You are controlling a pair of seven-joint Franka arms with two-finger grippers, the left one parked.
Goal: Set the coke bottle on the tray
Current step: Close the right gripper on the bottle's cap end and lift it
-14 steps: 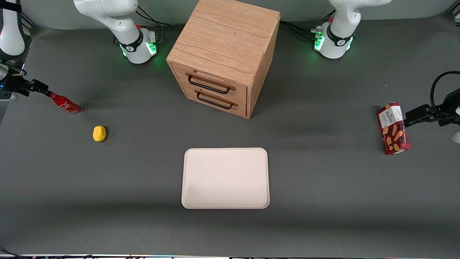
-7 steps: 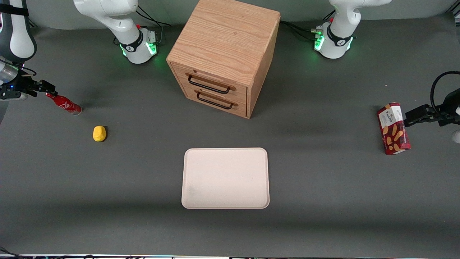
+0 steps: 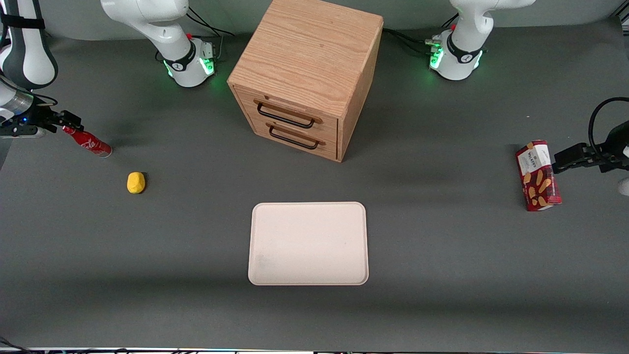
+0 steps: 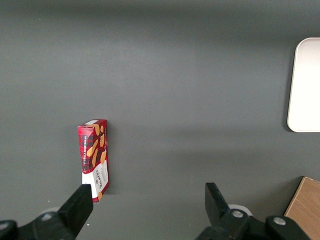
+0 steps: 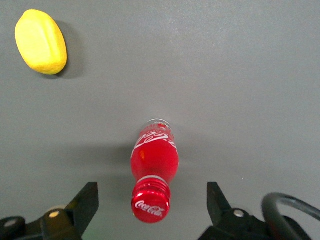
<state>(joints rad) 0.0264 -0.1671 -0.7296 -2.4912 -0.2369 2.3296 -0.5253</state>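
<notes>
Since a second ago your pincer point(image 5: 150, 202) has crept over the coke bottle point(image 5: 154, 165), which stands on the table; its cap sits between the spread, released fingers, untouched. You have the tray point(image 3: 308, 244) well apart, toward mid-table.

I see the red coke bottle point(image 3: 89, 143) point(image 5: 154, 167) standing upright toward the working arm's end. The cream tray point(image 3: 308, 243) lies flat, well apart from it.
</notes>
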